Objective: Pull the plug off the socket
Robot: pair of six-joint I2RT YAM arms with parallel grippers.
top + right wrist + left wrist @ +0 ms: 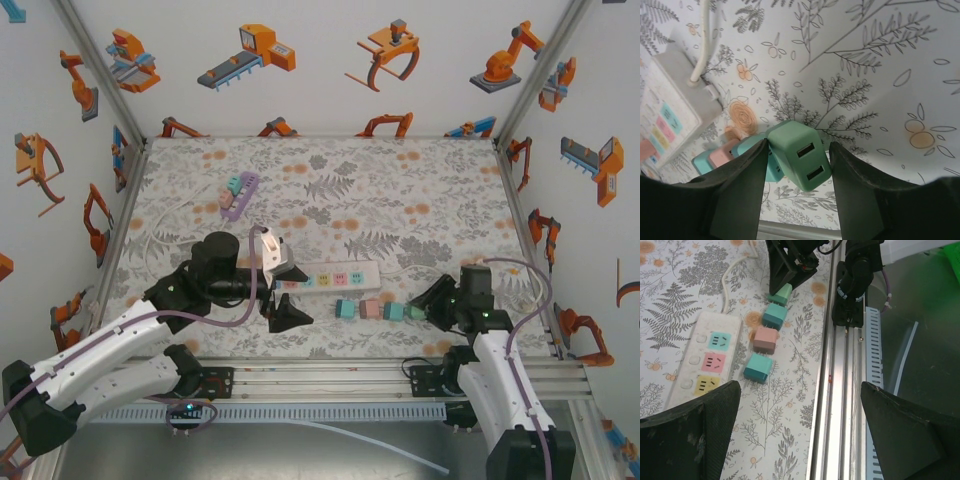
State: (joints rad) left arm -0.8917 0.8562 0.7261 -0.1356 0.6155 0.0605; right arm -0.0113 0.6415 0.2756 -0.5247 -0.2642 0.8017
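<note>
The white power strip point(340, 275) lies flat in front of the arms, its teal, pink and yellow sockets point(710, 361) bare. A green plug point(799, 154) sits tilted just above the mat, and my right gripper point(799, 148) is opening around it, a finger on each side. This green plug point(413, 312) ends a row with a teal plug point(775, 316), a pink plug point(765, 339) and another teal plug point(758, 367) lying loose beside the strip. My left gripper point(290, 292) is open with nothing between its fingers point(695, 425), at the strip's left end.
A purple strip point(238, 193) with small plugs on it lies at the back left. The white strip's cable point(425, 268) runs off to the right. An aluminium rail point(840, 390) borders the mat's near edge. Printed walls close in the left, right and back.
</note>
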